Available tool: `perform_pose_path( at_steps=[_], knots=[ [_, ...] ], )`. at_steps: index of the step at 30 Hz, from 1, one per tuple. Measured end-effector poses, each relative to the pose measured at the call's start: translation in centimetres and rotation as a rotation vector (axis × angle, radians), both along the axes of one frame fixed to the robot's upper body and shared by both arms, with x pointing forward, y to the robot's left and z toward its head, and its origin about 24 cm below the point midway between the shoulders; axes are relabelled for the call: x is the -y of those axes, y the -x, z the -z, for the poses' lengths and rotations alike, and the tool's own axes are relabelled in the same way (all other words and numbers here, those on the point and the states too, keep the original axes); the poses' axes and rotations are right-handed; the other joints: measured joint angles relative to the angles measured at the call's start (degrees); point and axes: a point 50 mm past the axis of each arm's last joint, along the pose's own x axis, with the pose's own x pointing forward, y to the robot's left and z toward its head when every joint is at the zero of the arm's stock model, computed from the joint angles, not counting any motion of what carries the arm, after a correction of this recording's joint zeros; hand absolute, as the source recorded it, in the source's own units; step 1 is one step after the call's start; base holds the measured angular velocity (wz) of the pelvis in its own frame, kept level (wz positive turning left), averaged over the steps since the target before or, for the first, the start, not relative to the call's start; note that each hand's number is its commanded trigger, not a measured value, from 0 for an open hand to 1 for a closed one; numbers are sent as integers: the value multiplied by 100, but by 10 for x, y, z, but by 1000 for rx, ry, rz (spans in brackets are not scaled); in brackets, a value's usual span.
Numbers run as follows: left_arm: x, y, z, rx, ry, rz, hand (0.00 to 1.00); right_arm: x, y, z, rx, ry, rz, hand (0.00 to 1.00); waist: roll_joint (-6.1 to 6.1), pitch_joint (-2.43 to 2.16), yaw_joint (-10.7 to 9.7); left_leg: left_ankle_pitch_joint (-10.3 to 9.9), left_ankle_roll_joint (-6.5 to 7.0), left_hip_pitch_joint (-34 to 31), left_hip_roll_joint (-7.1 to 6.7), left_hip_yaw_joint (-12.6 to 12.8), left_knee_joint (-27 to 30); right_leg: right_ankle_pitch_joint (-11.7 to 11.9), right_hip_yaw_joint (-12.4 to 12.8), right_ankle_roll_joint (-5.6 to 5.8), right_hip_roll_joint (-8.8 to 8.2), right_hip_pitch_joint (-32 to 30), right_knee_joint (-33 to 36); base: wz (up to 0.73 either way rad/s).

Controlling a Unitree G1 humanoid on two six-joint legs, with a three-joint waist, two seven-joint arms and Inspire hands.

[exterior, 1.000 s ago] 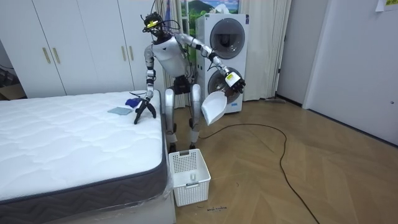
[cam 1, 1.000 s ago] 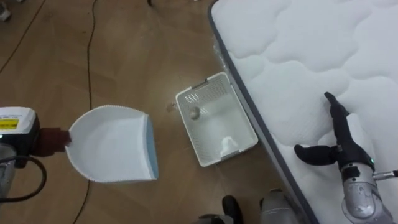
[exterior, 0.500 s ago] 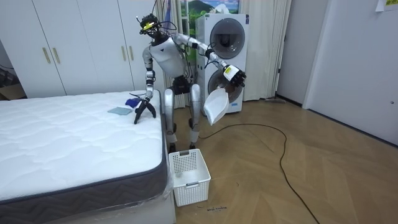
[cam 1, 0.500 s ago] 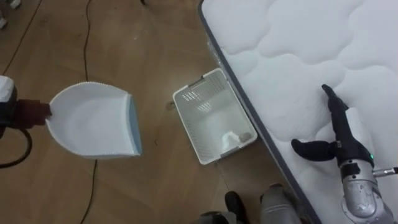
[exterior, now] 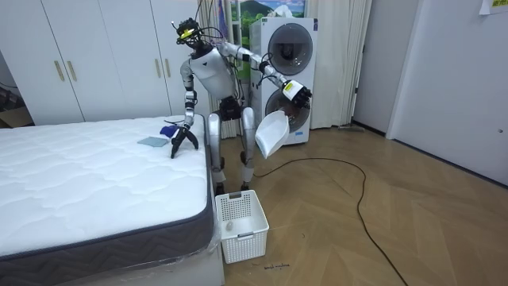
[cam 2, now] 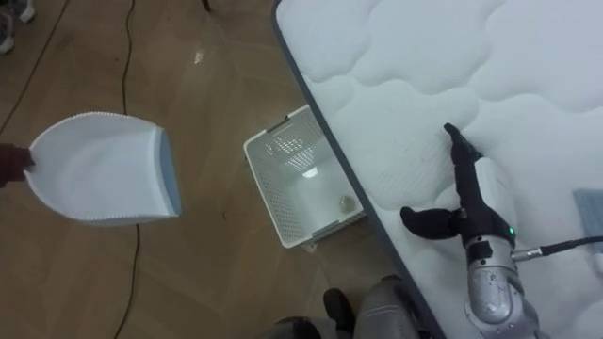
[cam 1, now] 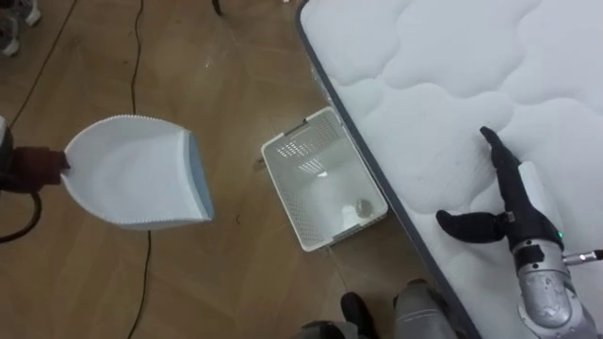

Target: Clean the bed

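The robot stands on the wooden floor at the side of the bed (cam 1: 452,75), close against the mattress edge, with 2 stacked washing machines (exterior: 286,48) behind it. Its right hand (cam 1: 509,212) rests on the white quilted mattress, released, fingers straight and thumb spread to the side, holding nothing. In the room view a flat grey-blue piece (exterior: 151,141) and a dark blue item (exterior: 168,129) lie on the mattress just beside that hand.

The left arm is stretched out away from the bed, over the floor. The left hand (exterior: 295,91) carries a white dustpan (cam 1: 132,174) with a blue lip by its dark red handle; I cannot tell how the fingers close on it. The pan hangs in the air, well apart from the bed, its open side turned toward the bed.

A white perforated basket (cam 1: 283,151) stands on the floor just beside the bed's edge, between dustpan and mattress. A small round object (cam 1: 361,207) lies inside it, near the corner closest to the robot.
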Motion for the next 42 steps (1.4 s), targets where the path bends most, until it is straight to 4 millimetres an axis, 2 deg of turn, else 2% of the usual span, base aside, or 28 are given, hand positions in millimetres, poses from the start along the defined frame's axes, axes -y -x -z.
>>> perform_pose_path(
  at_steps=[2,3,5,6,9,13,17,19,20,22,23,25,26,27,28,29,31,32,33,34,35,36,37,38,39,40,41,42],
  knots=[
    [3,-2,-2,29,-5,26,100,0,0,0,7,-28,8,0,-77,57,42,-26,5,53,20,32,-3,8,87,16,46,29,-17,-16],
    [6,-1,0,42,-7,46,100,1,1,1,0,-29,9,0,-138,60,87,-56,3,106,56,78,-7,18,143,27,104,70,-59,-34],
    [10,2,5,60,-7,88,100,1,3,6,-19,-29,10,0,-237,58,166,-128,-5,248,116,149,-10,43,243,17,164,168,-130,-35],
    [12,4,8,69,-2,113,100,1,3,9,-35,-28,6,0,-284,39,183,-171,-6,317,155,187,-5,45,284,19,221,243,-185,-31],
    [19,8,12,109,23,171,100,1,5,17,-67,-30,10,0,-316,21,272,-255,-11,481,286,248,-1,134,292,9,327,509,-428,-25],
    [37,12,14,196,65,268,100,6,14,26,-112,-31,43,0,-396,-42,339,-262,-2,850,315,303,-37,171,329,43,340,1000,-747,-12],
    [54,13,6,308,115,347,100,12,26,35,-156,-47,91,0,-478,-102,388,-263,-1,1288,349,304,-250,295,393,69,396,1457,-1154,-16],
    [69,15,4,373,161,401,100,18,36,41,-186,-74,152,0,-603,-201,471,-263,-1,1656,356,327,-515,383,425,68,394,1773,-1418,-32],
    [73,17,3,393,177,410,100,18,40,44,-197,-89,172,0,-642,-226,480,-265,-4,1723,368,334,-563,414,440,68,409,1826,-1480,-37],
    [85,24,4,440,226,438,100,18,53,53,-232,-130,237,0,-828,-303,590,-311,-41,2036,472,547,-734,525,524,62,517,1997,-1639,-59],
    [87,26,6,445,235,441,100,18,55,54,-239,-138,247,0,-873,-304,660,-351,-55,2131,523,645,-761,563,531,57,550,2028,-1661,-111],
    [93,35,12,459,273,435,100,19,58,57,-256,-159,264,0,-943,-304,928,-541,-112,2394,737,1000,-789,732,296,10,604,2060,-1748,-138],
    [98,40,18,468,303,422,100,19,61,58,-272,-162,270,0,-967,-308,1066,-602,-139,2541,844,1196,-806,878,-90,-47,559,2080,-1828,-155],
    [102,44,23,478,338,412,100,18,63,59,-278,-169,273,0,-1017,-303,1153,-631,-153,2677,919,1402,-863,986,-561,-110,421,2092,-1877,-160],
    [106,45,26,484,363,414,100,16,63,60,-276,-185,277,0,-1059,-305,1157,-631,-153,2740,955,1507,-929,1100,-974,-164,319,2091,-1935,-116],
    [108,44,25,490,372,419,100,15,63,60,-275,-192,278,0,-1085,-296,1156,-632,-152,2761,990,1604,-948,1161,-1082,-185,304,2086,-1983,-95],
    [116,46,30,524,451,408,100,13,62,61,-265,-230,293,0,-1127,-320,1213,-563,-156,2891,1154,2152,-1233,1597,-1252,-225,423,2120,-2477,-118],
    [118,46,30,534,475,400,100,10,61,61,-262,-245,298,0,-1156,-327,1252,-538,-146,2913,1215,2373,-1301,1691,-1343,-249,440,2136,-2521,-139],
    [121,50,33,548,532,373,100,6,61,63,-259,-279,306,0,-1239,-322,1319,-508,-170,3043,1281,2795,-1431,1600,-1693,-238,297,2143,-2176,-151],
    [125,59,42,557,601,326,100,4,60,64,-260,-285,302,0,-1301,-349,1395,-478,-220,3268,1285,3185,-1607,1390,-1970,-161,88,2287,-1770,-154],
    [128,63,46,561,638,302,100,3,60,63,-256,-287,299,0,-1332,-352,1421,-472,-236,3367,1284,3365,-1666,1301,-2089,-119,-35,2414,-1643,-147],
    [135,69,54,565,706,265,100,-1,57,63,-247,-300,294,0,-1418,-343,1428,-481,-263,3482,1274,3622,-1715,1169,-2275,32,-274,2658,-1496,-97],
    [138,70,56,565,732,252,100,-3,55,63,-244,-316,294,0,-1482,-338,1425,-486,-280,3509,1273,3693,-1706,1124,-2361,93,-357,2738,-1508,-105],
    [142,70,59,564,769,239,100,-11,51,64,-239,-343,281,0,-1656,-301,1424,-488,-299,3534,1292,3810,-1582,1074,-2407,160,-348,2749,-1799,-103],
    [146,71,62,553,792,232,100,-18,48,64,-241,-347,249,0,-1742,-300,1457,-489,-302,3448,1353,3611,-1476,1089,-2420,121,-230,2762,-2124,-114],
    [148,72,64,548,803,227,100,-20,46,64,-239,-348,235,0,-1762,-311,1509,-496,-319,3377,1365,3382,-1453,1119,-2403,79,-152,2771,-2298,-128],
    [152,73,67,539,832,215,100,-25,42,63,-229,-353,213,0,-1766,-314,1554,-505,-392,3265,1383,2881,-1393,1184,-2397,-22,-4,2863,-2629,-110],
    [157,73,71,523,870,204,100,-29,40,64,-235,-352,198,0,-1716,-302,1501,-497,-425,3182,1448,2588,-1301,1348,-2404,-58,103,2911,-2814,-86]
  ],
)
